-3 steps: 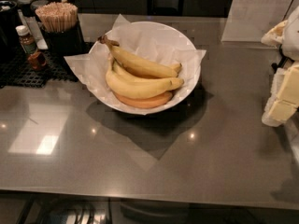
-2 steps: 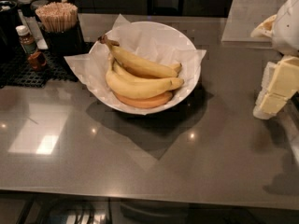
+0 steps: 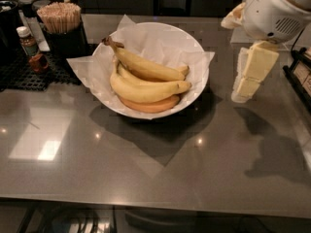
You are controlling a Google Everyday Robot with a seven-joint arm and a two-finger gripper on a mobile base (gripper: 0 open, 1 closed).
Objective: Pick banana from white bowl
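Observation:
A bunch of yellow bananas (image 3: 146, 89) lies in the white bowl (image 3: 202, 84), which is lined with crinkled white paper and stands at the back middle of the grey counter. The stems point to the back left. My gripper (image 3: 242, 96) hangs from the white arm at the upper right. It points down just to the right of the bowl's rim, above the counter, and touches neither the bowl nor the bananas.
A dark cup of wooden sticks (image 3: 60, 23) and a small brown bottle (image 3: 28, 42) stand on a black mat (image 3: 29, 74) at the back left. A dark rack (image 3: 302, 74) sits at the right edge. The counter's front edge runs along the bottom.
The arm has swung left and further into view, bringing the gripper closer to the bowl's right rim. The bowl and bananas have not moved.

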